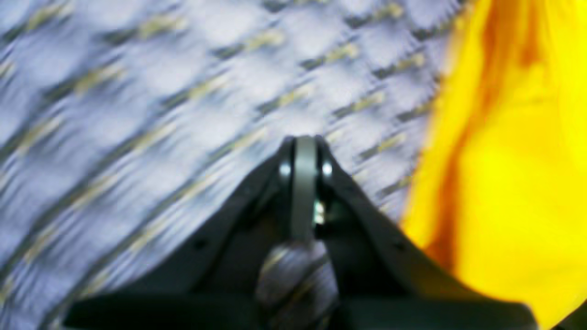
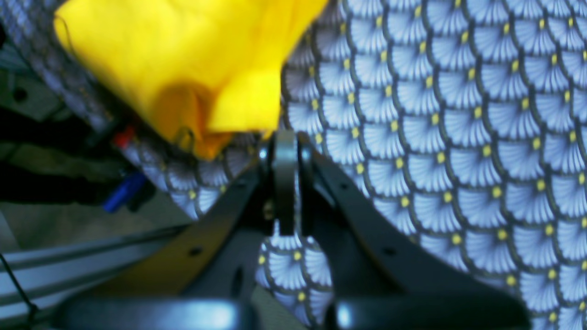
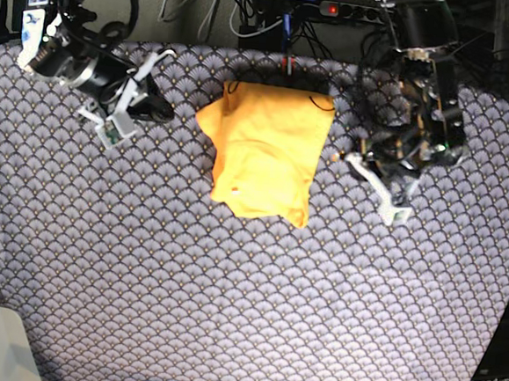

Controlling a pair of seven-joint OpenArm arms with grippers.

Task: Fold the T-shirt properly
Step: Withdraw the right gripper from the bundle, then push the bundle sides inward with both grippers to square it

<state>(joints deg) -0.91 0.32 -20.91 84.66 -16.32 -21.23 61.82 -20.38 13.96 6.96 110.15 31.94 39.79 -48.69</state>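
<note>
T-shirt (image 3: 264, 152) yellow-orange — folded compact, edges uneven.

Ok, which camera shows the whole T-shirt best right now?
The base view: the whole folded T-shirt lies on the table cloth between both arms. The left wrist view catches only a blurred yellow edge, the right wrist view a large part but not all.

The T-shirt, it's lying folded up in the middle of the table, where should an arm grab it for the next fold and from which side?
Probably the far end of the T-shirt, at its left or right side in the base view. That edge lies flat and free on the table cloth; the near end looks uneven. Either shut gripper, left or right, must open first and come in low from its own side.
</note>
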